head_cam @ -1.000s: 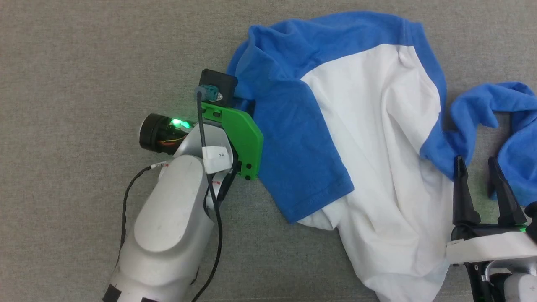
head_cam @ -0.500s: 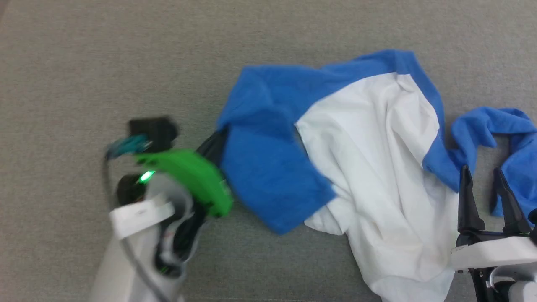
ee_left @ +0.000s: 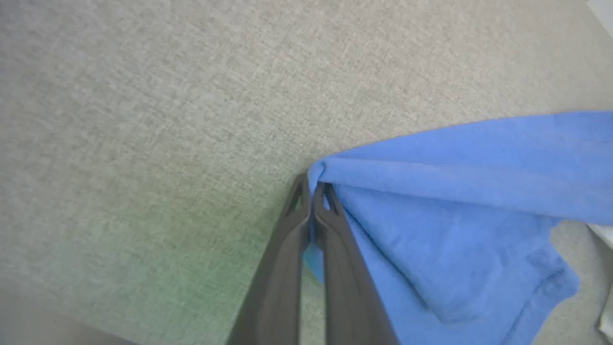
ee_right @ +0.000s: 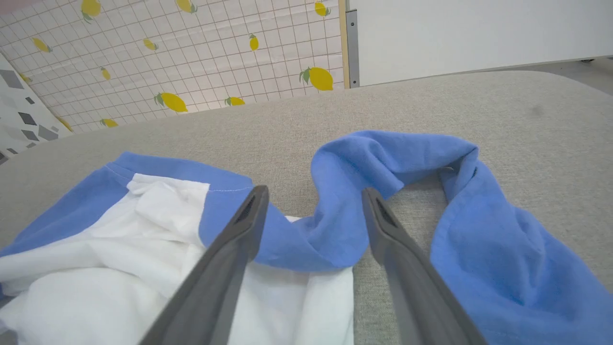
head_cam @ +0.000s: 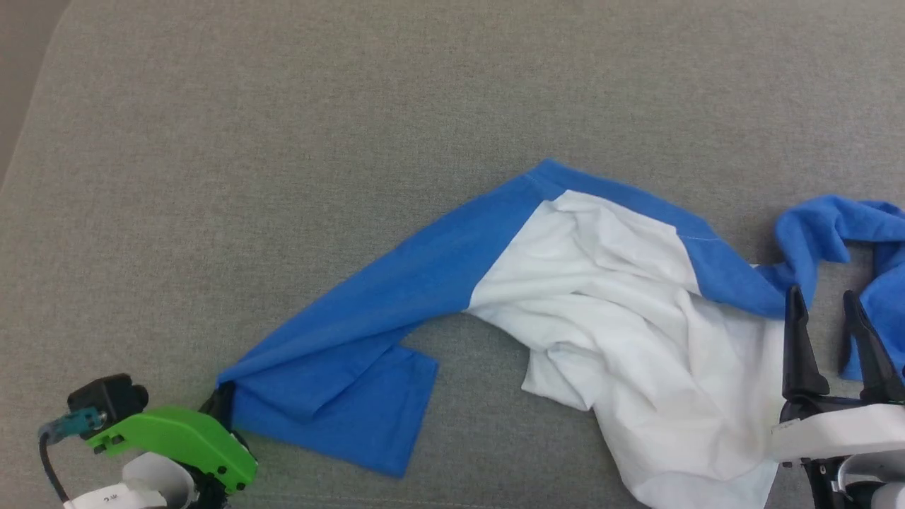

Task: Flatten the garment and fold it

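Left gripper (ee_left: 313, 190) has its fingers pressed together on the edge of the blue sleeve (head_cam: 339, 353), low at the left of the grey surface (head_cam: 283, 141). The garment (head_cam: 615, 318) lies rumpled centre-right, with open grey above and to the left. Right gripper (ee_right: 313, 194) is spread over a blue fold. A lemon-patterned wall (ee_right: 191, 57) stands beyond. The white hem is cut off at the bottom of the head view.

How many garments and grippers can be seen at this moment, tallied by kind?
1 garment, white body with blue sleeves.
2 grippers: left gripper shut on a blue sleeve's edge, right gripper open beside the other sleeve.
Total: 3.
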You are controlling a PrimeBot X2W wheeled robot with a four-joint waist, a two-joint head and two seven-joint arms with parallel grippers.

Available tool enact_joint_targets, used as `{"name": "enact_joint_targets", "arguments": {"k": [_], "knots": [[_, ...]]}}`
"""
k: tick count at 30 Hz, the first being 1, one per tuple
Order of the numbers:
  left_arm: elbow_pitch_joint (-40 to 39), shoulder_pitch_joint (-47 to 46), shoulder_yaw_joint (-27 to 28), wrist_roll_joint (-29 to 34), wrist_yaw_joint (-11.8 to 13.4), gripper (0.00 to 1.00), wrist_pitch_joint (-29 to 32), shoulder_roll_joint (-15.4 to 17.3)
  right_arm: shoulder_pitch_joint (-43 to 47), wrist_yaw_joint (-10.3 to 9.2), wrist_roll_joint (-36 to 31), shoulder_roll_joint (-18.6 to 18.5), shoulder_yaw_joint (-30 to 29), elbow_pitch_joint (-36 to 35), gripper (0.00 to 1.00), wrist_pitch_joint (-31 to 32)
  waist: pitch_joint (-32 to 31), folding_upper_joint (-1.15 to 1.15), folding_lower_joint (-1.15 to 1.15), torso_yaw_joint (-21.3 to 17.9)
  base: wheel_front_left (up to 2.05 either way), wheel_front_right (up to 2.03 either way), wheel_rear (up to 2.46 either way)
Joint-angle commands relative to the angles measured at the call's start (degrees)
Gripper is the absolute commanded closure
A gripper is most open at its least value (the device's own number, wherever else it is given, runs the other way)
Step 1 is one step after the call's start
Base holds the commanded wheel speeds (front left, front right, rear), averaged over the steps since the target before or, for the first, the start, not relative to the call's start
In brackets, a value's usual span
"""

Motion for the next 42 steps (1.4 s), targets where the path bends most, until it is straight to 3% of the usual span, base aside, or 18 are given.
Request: {"name": "enact_joint_targets", "arguments": {"k": [1,6,12,13,19,25,30,36,42], "knots": [[1.2,0.8,0.7,1.1,1.0,1.00,-1.1,0.2,0.6,-0.06,-0.5,0.0,-0.1,-0.3,0.00,0.3,-0.4,0.00,0.00,0.0,0.00,0.00,0.00],[3.8,0.7,2.6,4.0,4.0,1.00,-4.7,0.9,1.1,-0.06,-0.7,0.0,0.1,-0.5,0.00,0.8,-1.5,0.00,0.00,-0.1,0.00,0.00,0.00],[3.5,0.1,2.3,5.2,4.3,1.00,-5.9,1.7,1.7,-0.06,-0.3,0.0,0.7,-0.1,0.00,0.6,-2.1,0.00,0.00,-0.1,0.00,0.00,0.00],[1.8,-0.5,1.5,4.9,3.4,0.00,-6.0,1.4,1.8,-0.06,-0.1,0.0,1.0,0.2,0.00,0.5,-2.3,0.00,0.00,-0.2,0.00,0.00,0.00],[-8.1,-1.5,-1.6,4.1,0.3,0.00,-3.5,2.3,2.0,-0.06,0.1,0.0,1.6,0.7,0.00,0.3,-2.4,0.00,0.00,-0.7,0.00,0.00,0.00],[-15.4,-4.6,-5.3,7.9,0.0,0.00,-2.2,3.8,1.8,-0.06,0.4,0.0,2.0,1.3,0.00,0.0,-1.7,0.00,0.00,-1.0,0.00,0.00,0.00],[-12.0,-9.3,-12.0,14.2,-1.8,0.00,-0.5,5.6,1.0,-0.06,0.5,0.0,2.5,1.3,0.00,-0.2,-0.1,0.00,0.00,-1.3,0.00,0.00,0.00],[-3.4,-17.1,-20.2,21.0,-5.7,0.00,3.8,8.1,-0.4,-0.06,0.2,0.0,2.7,1.0,0.00,-0.1,2.4,0.00,0.00,-1.6,0.00,0.00,0.00],[4.8,-21.5,-23.8,21.1,-9.8,0.00,9.0,9.1,-1.3,-0.06,0.2,0.0,2.7,0.6,0.00,0.0,3.7,0.00,0.00,-2.4,0.00,0.00,0.00]]}}
